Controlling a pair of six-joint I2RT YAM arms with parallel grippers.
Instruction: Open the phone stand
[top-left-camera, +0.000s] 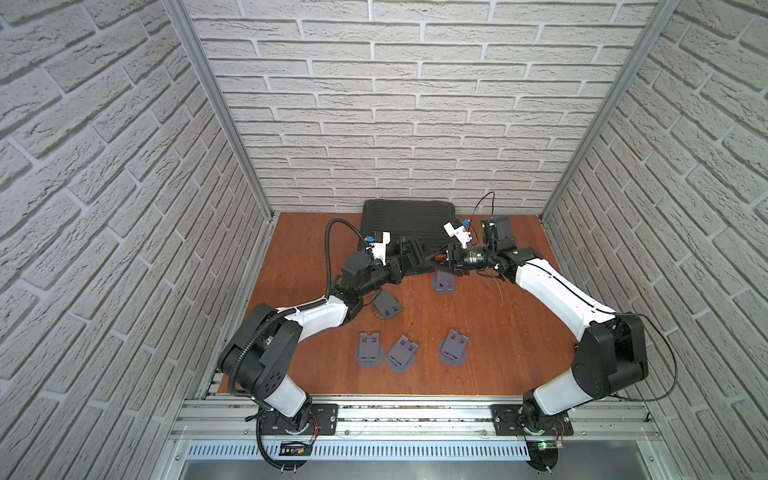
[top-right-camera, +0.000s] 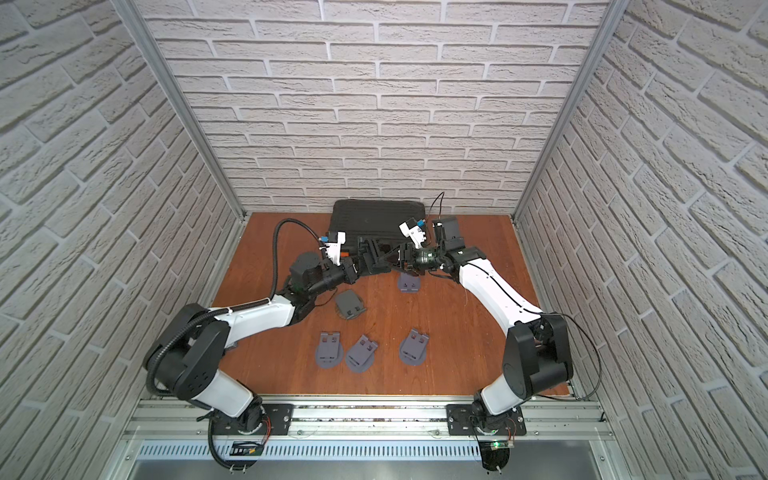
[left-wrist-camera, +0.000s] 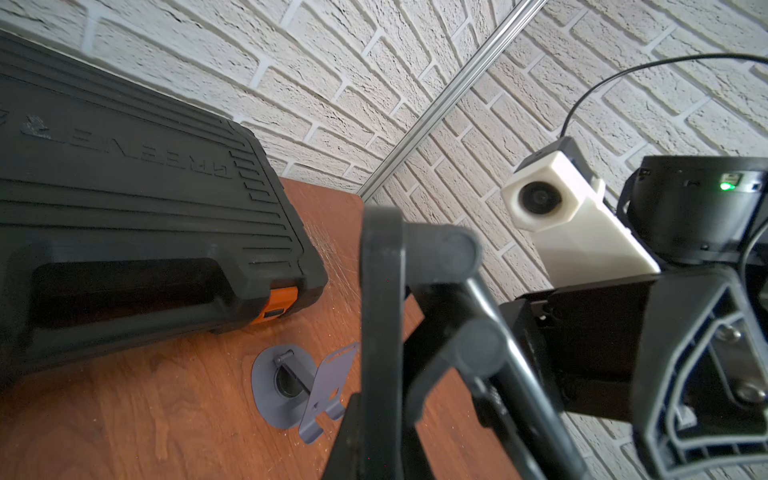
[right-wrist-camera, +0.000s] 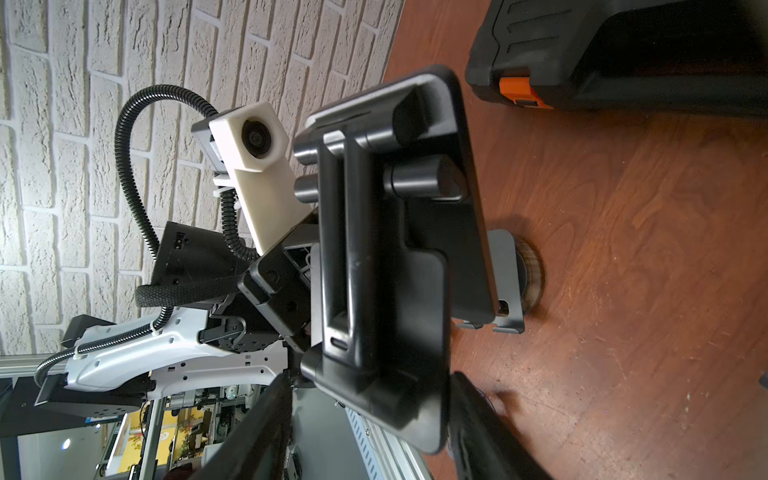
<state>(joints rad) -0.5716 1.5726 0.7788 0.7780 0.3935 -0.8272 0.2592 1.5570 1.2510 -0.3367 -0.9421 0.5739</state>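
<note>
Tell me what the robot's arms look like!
The left arm and right arm have smooth white shells with chunky black joints. A ribbed black hose loops along the left one; a thin black cable runs to the right one. Each wrist carries a white camera block. The fingers are black.

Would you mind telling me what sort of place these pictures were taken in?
Most likely a robot test cell in a lab: brick-pattern panels in aluminium framing, a left arm and right arm bolted to a metal rail, and identical grey phone stands laid out on a wooden tabletop.
</note>
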